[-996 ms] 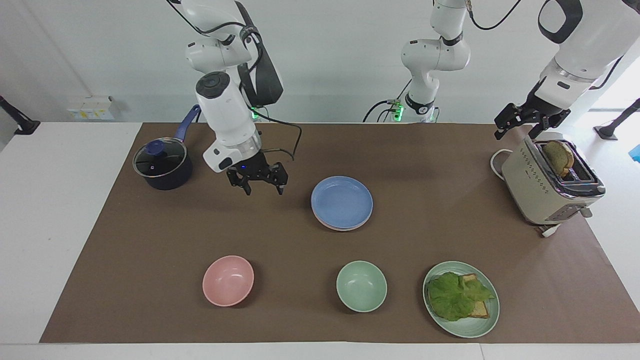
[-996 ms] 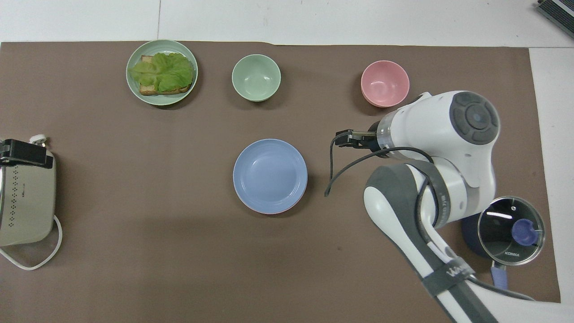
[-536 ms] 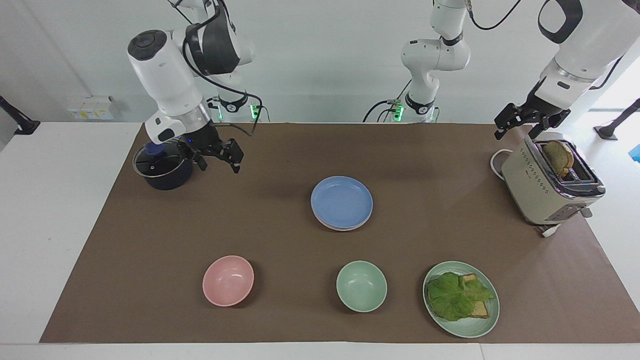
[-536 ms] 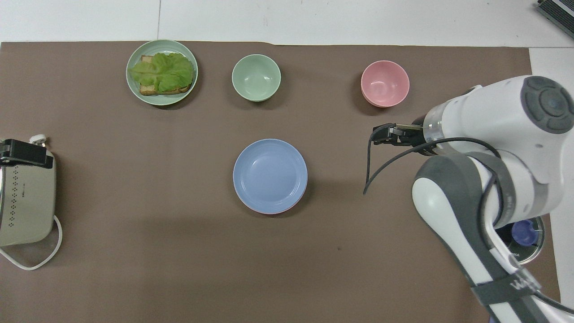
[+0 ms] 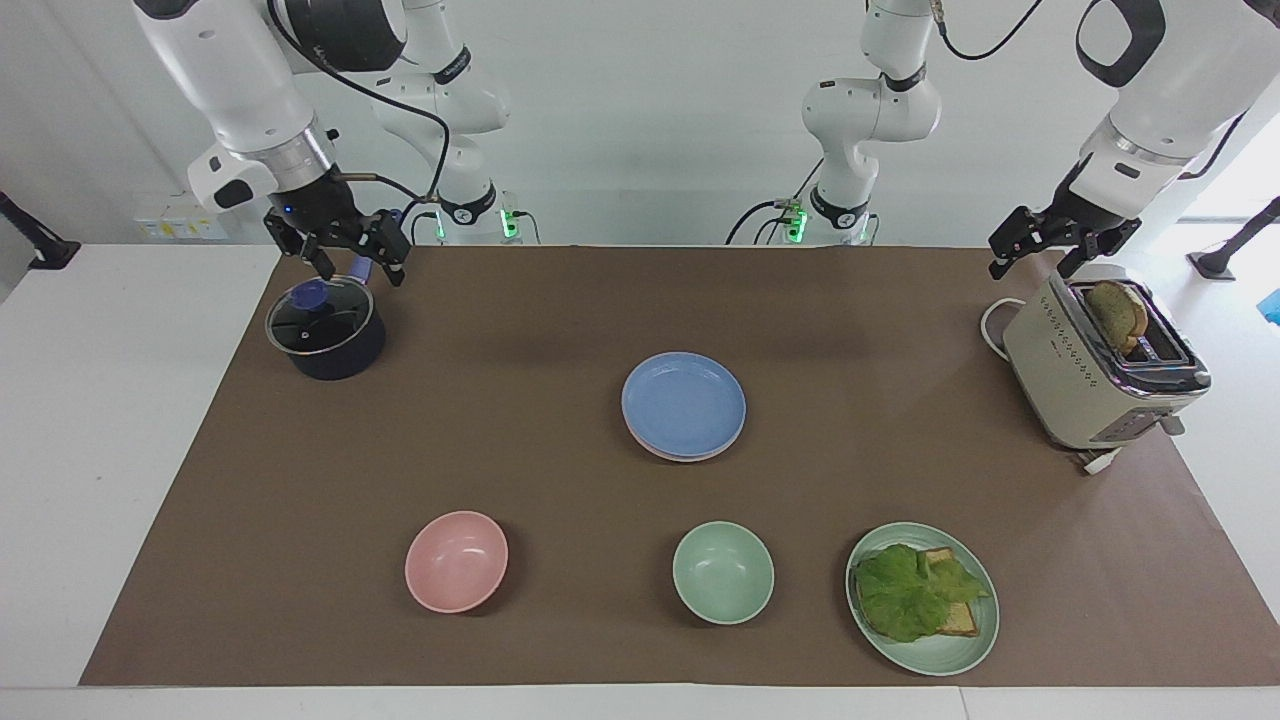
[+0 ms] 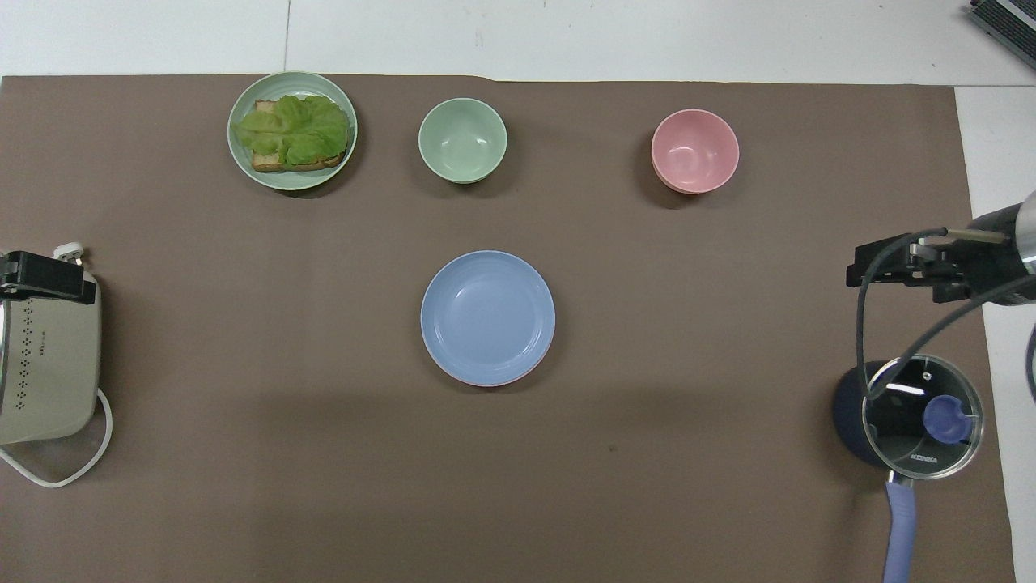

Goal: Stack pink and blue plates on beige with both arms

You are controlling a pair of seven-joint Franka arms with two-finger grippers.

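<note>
The blue plate (image 5: 684, 403) (image 6: 488, 316) lies on top of a stack at the middle of the brown mat. A thin rim of the pink plate (image 5: 690, 457) (image 6: 486, 383) shows under it. The beige plate is hidden beneath them. My right gripper (image 5: 352, 262) (image 6: 855, 271) hangs open and empty over the dark pot (image 5: 325, 330), well away from the stack toward the right arm's end. My left gripper (image 5: 1032, 268) (image 6: 48, 277) waits open and empty over the toaster (image 5: 1100, 370) at the left arm's end.
Farther from the robots than the stack stand a pink bowl (image 5: 456, 561), a mint-green bowl (image 5: 723, 572) and a mint-green plate (image 5: 950, 655) with toast and lettuce. The pot carries a glass lid (image 6: 923, 417). A slice of bread sticks out of the toaster.
My right arm has swung away from beside the plate stack toward its own end of the table and risen, and now hangs over the pot. The left arm and plates have not moved.
</note>
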